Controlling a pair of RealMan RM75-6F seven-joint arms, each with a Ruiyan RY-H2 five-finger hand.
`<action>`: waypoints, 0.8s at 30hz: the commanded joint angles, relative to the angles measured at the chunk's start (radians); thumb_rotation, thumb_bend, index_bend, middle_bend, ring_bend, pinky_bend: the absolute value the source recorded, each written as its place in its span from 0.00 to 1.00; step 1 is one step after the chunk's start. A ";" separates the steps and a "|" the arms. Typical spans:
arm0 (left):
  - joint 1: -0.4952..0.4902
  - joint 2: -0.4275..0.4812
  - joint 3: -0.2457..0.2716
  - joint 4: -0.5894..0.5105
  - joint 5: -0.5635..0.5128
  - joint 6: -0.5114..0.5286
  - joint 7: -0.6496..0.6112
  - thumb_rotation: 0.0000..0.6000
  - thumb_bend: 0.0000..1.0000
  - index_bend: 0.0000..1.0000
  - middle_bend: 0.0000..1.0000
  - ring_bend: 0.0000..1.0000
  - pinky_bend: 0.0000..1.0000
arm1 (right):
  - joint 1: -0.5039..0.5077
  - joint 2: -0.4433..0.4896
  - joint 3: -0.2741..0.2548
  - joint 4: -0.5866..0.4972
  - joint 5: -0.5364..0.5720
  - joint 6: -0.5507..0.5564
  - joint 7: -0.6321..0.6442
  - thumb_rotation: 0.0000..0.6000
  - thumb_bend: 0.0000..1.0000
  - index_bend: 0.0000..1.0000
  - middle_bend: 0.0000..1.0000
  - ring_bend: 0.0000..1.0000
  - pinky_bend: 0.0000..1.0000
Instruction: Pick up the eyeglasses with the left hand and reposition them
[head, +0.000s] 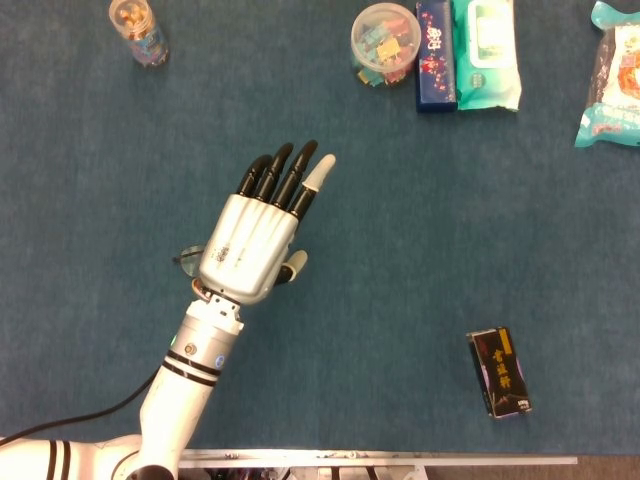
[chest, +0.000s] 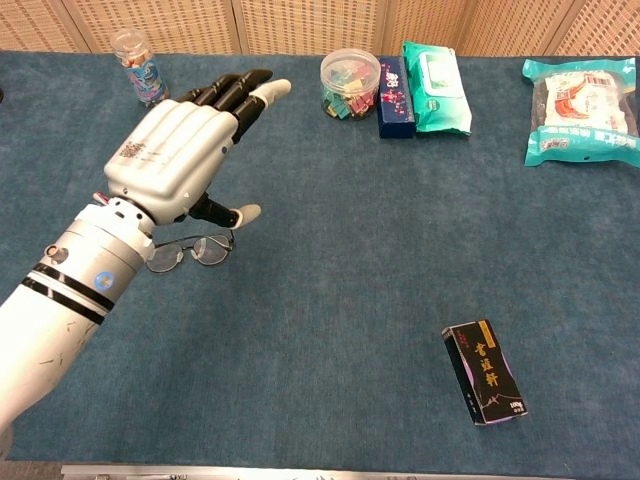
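— Where the table edge runs nearest us, what is on the blue cloth (chest: 330, 300)?

— A black carton with gold lettering (chest: 485, 372), lying flat on the right side, well apart from everything else.

— And the left arm?

— The white forearm (chest: 60, 300) comes in from the near left corner. The left hand (chest: 175, 155) is raised above the cloth, back upward, fingers (chest: 245, 85) stretched forward and lying close together, thumb (chest: 225, 213) out to the side beneath. It holds nothing.

— The eyeglasses?

— The eyeglasses (chest: 192, 251) lie on the cloth just below the wrist and thumb, lenses toward us, not touched by the hand as far as the chest view shows. From above only a sliver of the frame (head: 188, 258) shows at the hand's left edge.

— The right hand?

— Neither view shows it.

— Far side?

— Along the back, from left: a clear tube-shaped jar with colourful contents (chest: 135, 67); a round clear tub of coloured pieces (chest: 349, 83); touching it, a dark blue box (chest: 395, 97); beside that, a green pack of wet wipes (chest: 435, 87); and at the far right, a teal snack bag (chest: 583, 110).
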 joint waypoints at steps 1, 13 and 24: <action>-0.003 -0.004 -0.004 0.003 -0.001 0.000 -0.001 1.00 0.18 0.00 0.00 0.00 0.14 | 0.001 -0.001 -0.001 0.000 -0.001 -0.001 0.000 1.00 0.00 0.44 0.32 0.20 0.33; -0.015 -0.015 -0.031 0.054 -0.051 -0.003 -0.008 1.00 0.17 0.00 0.00 0.00 0.14 | 0.006 -0.004 -0.001 -0.004 -0.003 -0.009 -0.010 1.00 0.00 0.44 0.32 0.20 0.33; -0.012 -0.016 -0.031 0.085 -0.088 0.006 -0.019 1.00 0.18 0.00 0.00 0.00 0.14 | 0.012 -0.005 -0.001 -0.007 -0.003 -0.018 -0.015 1.00 0.00 0.44 0.32 0.20 0.33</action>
